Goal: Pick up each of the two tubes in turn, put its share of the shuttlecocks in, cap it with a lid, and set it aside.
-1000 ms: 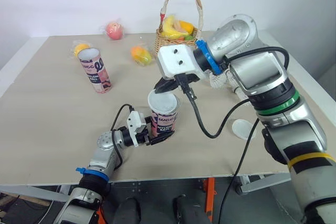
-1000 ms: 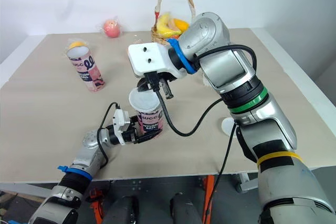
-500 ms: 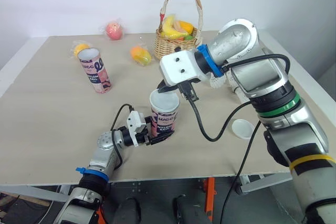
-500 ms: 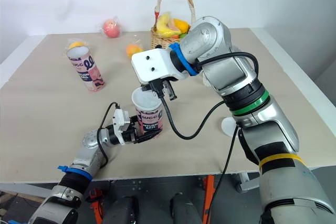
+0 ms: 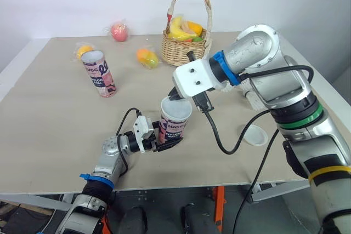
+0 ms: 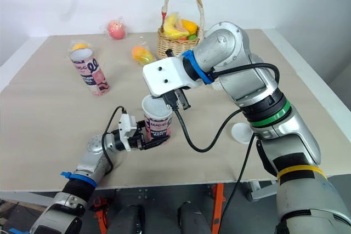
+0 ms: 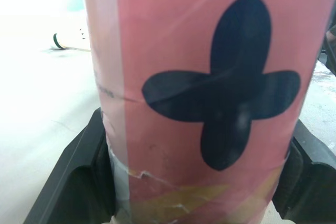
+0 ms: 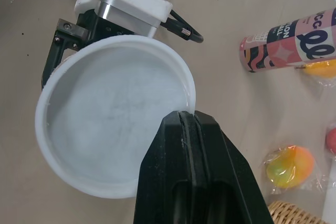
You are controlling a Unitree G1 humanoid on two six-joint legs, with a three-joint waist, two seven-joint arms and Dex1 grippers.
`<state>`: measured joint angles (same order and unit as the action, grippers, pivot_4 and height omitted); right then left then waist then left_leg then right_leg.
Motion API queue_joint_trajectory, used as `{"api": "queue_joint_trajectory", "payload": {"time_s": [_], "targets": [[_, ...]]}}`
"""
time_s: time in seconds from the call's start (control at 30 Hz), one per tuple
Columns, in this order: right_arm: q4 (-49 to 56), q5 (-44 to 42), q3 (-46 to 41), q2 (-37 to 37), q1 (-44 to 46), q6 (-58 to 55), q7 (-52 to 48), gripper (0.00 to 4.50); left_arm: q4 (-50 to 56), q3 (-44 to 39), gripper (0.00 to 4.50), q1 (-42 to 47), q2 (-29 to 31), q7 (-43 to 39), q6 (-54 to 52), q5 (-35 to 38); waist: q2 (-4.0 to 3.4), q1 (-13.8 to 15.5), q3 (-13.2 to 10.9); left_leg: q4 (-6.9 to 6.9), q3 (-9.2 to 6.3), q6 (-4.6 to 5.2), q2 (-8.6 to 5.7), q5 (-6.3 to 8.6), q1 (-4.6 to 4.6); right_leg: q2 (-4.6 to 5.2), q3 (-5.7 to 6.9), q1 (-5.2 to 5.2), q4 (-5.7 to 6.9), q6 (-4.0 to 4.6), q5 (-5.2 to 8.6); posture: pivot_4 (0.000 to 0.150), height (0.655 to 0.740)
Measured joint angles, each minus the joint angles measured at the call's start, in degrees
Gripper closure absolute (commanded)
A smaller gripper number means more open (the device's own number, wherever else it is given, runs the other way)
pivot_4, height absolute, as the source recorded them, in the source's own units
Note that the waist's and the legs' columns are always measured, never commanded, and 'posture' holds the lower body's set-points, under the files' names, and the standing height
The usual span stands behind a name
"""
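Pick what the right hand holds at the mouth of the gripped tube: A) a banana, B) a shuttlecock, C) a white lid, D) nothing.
C: the right hand pinches the rim of a white lid over the top of the tube gripped by the left hand.

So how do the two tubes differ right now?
The near tube is held low by the left gripper; the far tube stands free. The near tube has a white lid held at its mouth by the right gripper; the far tube's mouth is open. Both are pink with printed lettering.
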<state>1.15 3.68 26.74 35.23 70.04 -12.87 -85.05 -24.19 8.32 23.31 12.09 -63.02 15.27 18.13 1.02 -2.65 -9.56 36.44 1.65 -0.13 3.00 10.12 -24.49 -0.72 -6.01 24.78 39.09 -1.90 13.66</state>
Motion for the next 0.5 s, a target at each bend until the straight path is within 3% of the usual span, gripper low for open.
{"api": "queue_joint_trajectory", "payload": {"time_s": [0.27, 0.3, 0.33, 0.47, 0.5], "targets": [[-0.1, 3.3, 0.6, -0.3, -1.2, 7.3, 1.4, 4.46, 0.1, -0.1, 1.21, -0.2, 0.0, 0.1, -0.3, 0.1, 0.01, 0.0, 0.0, -0.01, 0.00, 0.00, 0.00, 0.00, 0.01, 0.00, 0.00, -0.01, -0.01, -0.01, 0.01, 0.150, 0.7400], [-0.1, 3.5, 0.6, -0.3, -1.4, 8.2, 1.4, 3.83, 0.1, -0.1, 1.21, -0.2, 0.0, 0.1, -0.3, 0.1, 0.01, 0.0, 0.0, 0.00, 0.00, 0.00, 0.00, 0.00, 0.01, 0.00, 0.00, -0.01, -0.01, -0.01, 0.01, 0.150, 0.7400], [-0.1, 3.8, 0.7, -0.3, -1.5, 8.7, 1.4, 3.60, 0.1, -0.2, 1.21, -0.2, 0.0, 0.1, -0.4, 0.1, 0.02, 0.0, 0.0, -0.01, 0.00, 0.00, 0.00, 0.00, 0.02, 0.00, 0.00, -0.02, -0.01, 0.00, 0.01, 0.150, 0.7400], [-0.2, 4.6, 0.3, -0.4, -1.9, 9.6, 1.5, 1.70, 0.1, -0.3, 1.21, -0.4, 0.0, 0.4, -0.7, 0.4, 0.08, 0.0, 0.1, -0.02, 0.00, 0.00, 0.01, 0.00, 0.12, 0.00, 0.01, -0.12, -0.01, 0.01, 0.02, 0.150, 0.7400], [-0.2, 4.7, 0.2, -0.4, -1.9, 9.6, 1.5, 1.43, 0.1, -0.3, 1.21, -0.4, 0.0, 0.4, -0.7, 0.4, 0.10, 0.0, 0.1, -0.03, 0.00, -0.01, 0.01, 0.00, 0.17, 0.00, 0.00, -0.17, -0.01, 0.02, 0.03, 0.150, 0.7400]]}}
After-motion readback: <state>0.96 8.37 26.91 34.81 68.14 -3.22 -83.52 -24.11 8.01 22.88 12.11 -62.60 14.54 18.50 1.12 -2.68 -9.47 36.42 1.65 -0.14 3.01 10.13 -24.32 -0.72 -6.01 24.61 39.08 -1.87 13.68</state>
